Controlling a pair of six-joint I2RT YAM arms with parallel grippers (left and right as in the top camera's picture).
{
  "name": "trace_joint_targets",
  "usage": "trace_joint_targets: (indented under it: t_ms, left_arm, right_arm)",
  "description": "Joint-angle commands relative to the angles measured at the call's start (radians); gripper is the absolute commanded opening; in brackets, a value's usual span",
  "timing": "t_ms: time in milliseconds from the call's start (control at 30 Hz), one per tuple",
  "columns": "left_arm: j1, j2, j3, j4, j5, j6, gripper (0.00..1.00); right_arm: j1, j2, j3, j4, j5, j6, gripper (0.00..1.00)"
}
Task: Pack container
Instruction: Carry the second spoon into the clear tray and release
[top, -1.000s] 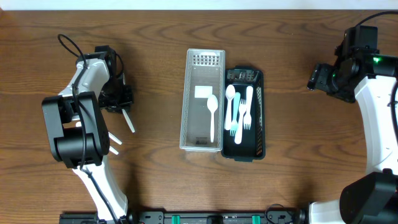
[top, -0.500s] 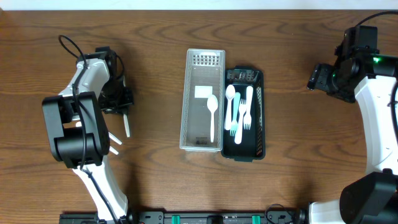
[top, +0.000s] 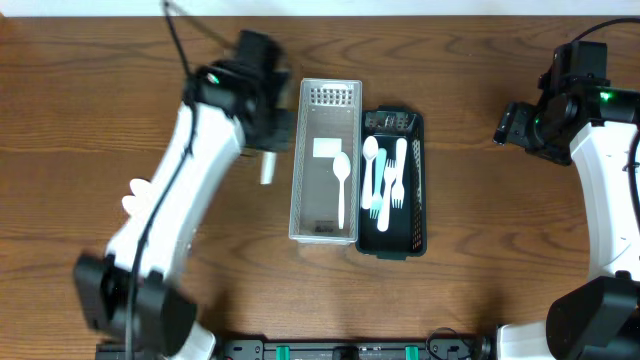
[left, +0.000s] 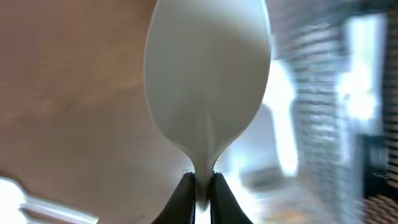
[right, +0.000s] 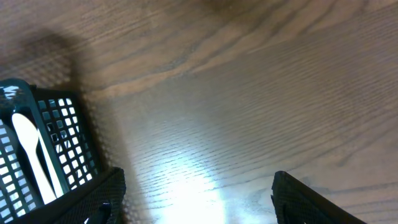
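1. Brown wood is your worktop (top: 470, 250), and it carries both boxes at its middle.
2. Your left arm (top: 190, 190) reaches in from the lower left towards the boxes. Your right arm (top: 610, 190) stands well apart at the right edge.
3. The clear plastic container (top: 298, 190) lies lengthways at the centre. Inside it are a loose white spoon (top: 341, 185), bowl towards the far end, and a small white card (top: 326, 148).
4. The dark green mesh basket (top: 420, 200) touches the container's right wall. It holds the white forks and spoons (top: 385, 185), lying side by side along its length.
5. Your right tool (right: 199, 208) is released. In the right wrist view its two dark fingertips (right: 93, 199) sit wide apart with only bare worktop between them, and a corner of the basket is at the left.
6. Your left tool (left: 202, 196) is clenched on a held spoon (left: 208, 81), pinching the neck just under the bowl. From overhead, the handle (top: 267, 172) pokes out over the worktop just beside the container's left wall, outside the container.
7. A small white piece (left: 25, 199) lies on the worktop at the lower left of the left wrist view. It is too blurred to name.
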Motion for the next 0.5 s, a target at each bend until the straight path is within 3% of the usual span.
trace_joint_targets:
  t_ms: [0, 133, 267, 467]
  left_arm:
    - [-0.109, -0.026, -0.001, 0.023, -0.002, -0.021, 0.07]
    - [-0.188, 0.007, -0.007, 0.051, -0.002, -0.042, 0.07]
    - [-0.198, 0.088, -0.008, 0.069, -0.002, -0.112, 0.07]
    - [-0.198, 0.226, -0.008, 0.072, 0.000, -0.126, 0.08]
  right_arm:
    - [0.005, 0.005, -0.005, 0.000, -0.003, -0.013, 0.79]
    - [0.005, 0.005, -0.005, -0.001, -0.003, -0.013, 0.78]
    - [0.005, 0.005, -0.005, -0.001, -0.003, -0.013, 0.78]
    - [0.005, 0.005, -0.005, -0.001, -0.003, -0.013, 0.79]
